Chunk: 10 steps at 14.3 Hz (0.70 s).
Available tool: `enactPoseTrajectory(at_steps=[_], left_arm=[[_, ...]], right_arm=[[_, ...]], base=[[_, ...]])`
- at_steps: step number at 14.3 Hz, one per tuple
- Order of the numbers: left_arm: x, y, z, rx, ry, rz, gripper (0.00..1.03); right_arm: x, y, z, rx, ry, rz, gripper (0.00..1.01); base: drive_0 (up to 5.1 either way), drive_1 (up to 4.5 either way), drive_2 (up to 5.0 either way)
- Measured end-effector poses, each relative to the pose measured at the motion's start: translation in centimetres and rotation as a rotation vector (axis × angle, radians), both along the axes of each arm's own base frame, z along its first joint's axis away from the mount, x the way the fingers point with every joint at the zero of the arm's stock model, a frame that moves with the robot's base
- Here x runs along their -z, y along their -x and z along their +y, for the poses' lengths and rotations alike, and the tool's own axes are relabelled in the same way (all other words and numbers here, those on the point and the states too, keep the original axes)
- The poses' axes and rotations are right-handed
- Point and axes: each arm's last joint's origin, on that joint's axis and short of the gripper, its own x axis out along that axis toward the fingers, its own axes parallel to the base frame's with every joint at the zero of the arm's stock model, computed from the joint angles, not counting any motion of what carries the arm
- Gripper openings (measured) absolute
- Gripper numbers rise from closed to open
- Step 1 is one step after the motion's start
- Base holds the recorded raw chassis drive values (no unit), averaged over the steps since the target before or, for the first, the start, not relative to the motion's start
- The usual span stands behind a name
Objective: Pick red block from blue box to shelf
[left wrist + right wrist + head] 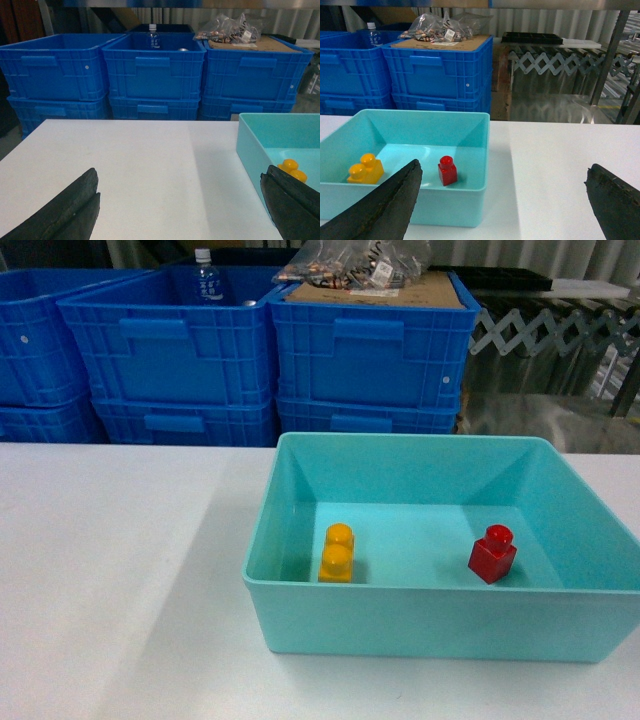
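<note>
The red block (492,554) stands upright on the floor of the blue box (430,618), near its right wall; the right wrist view shows the red block (447,171) inside the blue box (420,205) too. My right gripper (502,197) is open and well above the table, and its left finger (390,205) is in front of the box's near wall. My left gripper (180,200) is open over bare table, left of the blue box (250,150). Neither gripper shows in the head view. The steel shelf (609,55) rises behind the table.
A yellow-orange two-stud brick (337,553) lies in the box's left half. Stacked dark blue crates (370,350) stand behind the white table (110,570), one holding a water bottle (205,275), another topped with cardboard and plastic bags (350,265).
</note>
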Motion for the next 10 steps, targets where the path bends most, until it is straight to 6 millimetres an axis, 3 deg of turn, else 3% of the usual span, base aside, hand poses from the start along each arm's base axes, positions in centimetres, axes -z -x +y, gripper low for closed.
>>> enactPoseTrajectory(at_steps=[10], left_arm=[[0.01,0.0,0.0,0.0,0.0,0.0,0.98]], right_arm=[[0.0,0.0,0.0,0.0,0.0,0.0,0.98]], base=[[0.0,0.0,0.0]])
